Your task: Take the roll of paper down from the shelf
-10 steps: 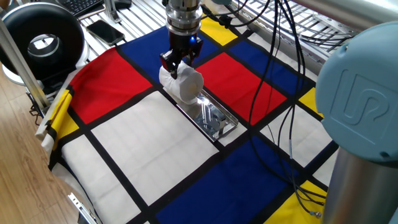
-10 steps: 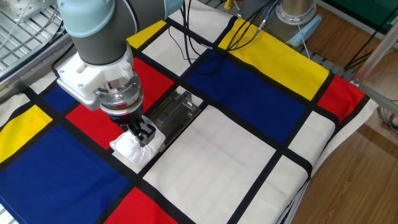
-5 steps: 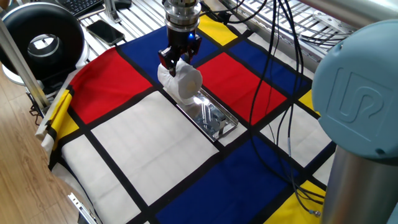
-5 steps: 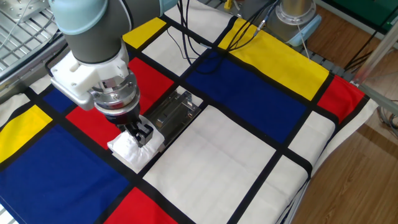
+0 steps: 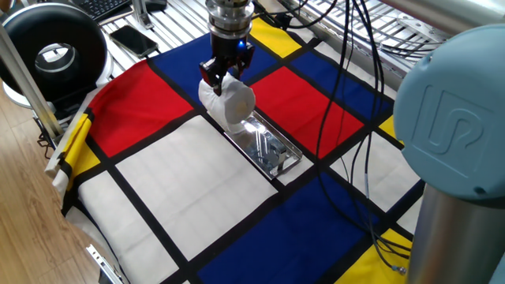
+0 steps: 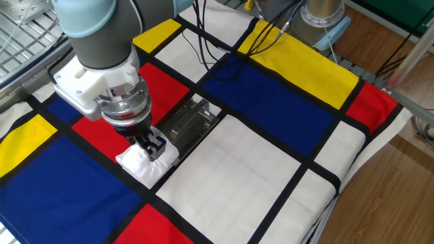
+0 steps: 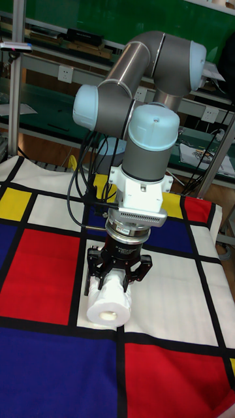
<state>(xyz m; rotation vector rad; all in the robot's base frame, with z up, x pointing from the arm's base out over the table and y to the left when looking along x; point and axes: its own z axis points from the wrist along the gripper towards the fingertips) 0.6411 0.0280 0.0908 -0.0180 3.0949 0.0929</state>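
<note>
The white roll of paper lies on its side just past the far end of the shiny silver shelf, which lies flat on the checkered cloth. My gripper comes down from above and is shut on the roll, one finger on each side. The other fixed view shows the roll under the gripper, left of the shelf. The tall view shows the roll with its hollow core facing the camera, between the fingers. The shelf is hidden there. Whether the peg still reaches into the core, I cannot tell.
A large black reel and a dark phone sit on the slatted table beyond the cloth's left edge. Black cables trail across the cloth to the right of the shelf. The arm's grey-blue body fills the right side.
The gripper has carried the roll a little farther from the shelf along its length, towards the back left in one fixed view. Its grip has not changed.
</note>
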